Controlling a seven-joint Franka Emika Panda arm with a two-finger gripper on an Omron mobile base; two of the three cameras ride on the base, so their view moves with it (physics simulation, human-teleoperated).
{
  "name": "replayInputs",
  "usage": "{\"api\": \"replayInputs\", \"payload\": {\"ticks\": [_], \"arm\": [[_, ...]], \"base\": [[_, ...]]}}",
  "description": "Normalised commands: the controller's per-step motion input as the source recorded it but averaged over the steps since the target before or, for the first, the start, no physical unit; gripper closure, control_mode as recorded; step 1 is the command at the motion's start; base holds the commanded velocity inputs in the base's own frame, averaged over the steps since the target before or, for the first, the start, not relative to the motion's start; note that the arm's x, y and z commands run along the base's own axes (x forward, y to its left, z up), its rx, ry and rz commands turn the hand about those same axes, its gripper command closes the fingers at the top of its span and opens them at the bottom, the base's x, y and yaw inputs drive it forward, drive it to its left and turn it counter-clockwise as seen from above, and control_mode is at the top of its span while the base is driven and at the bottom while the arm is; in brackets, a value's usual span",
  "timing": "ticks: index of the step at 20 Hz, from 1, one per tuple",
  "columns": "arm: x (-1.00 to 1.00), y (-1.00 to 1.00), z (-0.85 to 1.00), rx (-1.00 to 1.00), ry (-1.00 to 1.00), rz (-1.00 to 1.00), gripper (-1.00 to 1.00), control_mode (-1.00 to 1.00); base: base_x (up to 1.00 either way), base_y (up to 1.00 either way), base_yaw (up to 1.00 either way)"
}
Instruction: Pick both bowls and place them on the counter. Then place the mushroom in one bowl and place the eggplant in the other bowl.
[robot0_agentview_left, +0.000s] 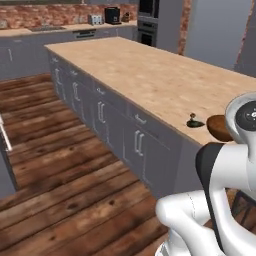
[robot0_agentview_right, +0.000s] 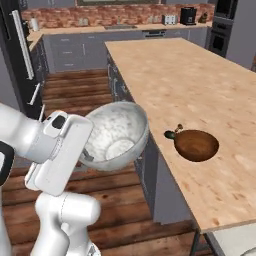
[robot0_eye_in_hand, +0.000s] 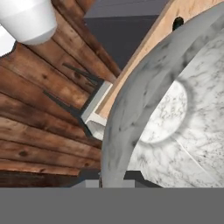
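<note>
While beside counter (robot0_agentview_right: 200, 85), arm holds tilted stone bowl (robot0_agentview_right: 117, 135).

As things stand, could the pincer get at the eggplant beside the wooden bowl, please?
Probably not yet. The pincer is shut on the stone bowl, held out over the floor off the counter edge. The eggplant lies uncovered by the wooden bowl, but the pincer must set its load down first.
</note>
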Motion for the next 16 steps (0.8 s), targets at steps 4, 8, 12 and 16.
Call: {"api": "replayInputs", "payload": {"ticks": [4,8,12,16], "arm": [[0.0,0.0,0.0,0.0,0.0,0.0,1.0,1.0],[0.0,0.0,0.0,0.0,0.0,0.0,1.0,1.0],[0.0,0.0,0.0,0.0,0.0,0.0,1.0,1.0],[0.0,0.0,0.0,0.0,0.0,0.0,1.0,1.0]], "base": [[0.63,0.67,-0.52],[0.61,0.68,-0.51],[0.57,0.64,-0.53],[0.45,0.62,-0.53]]}}
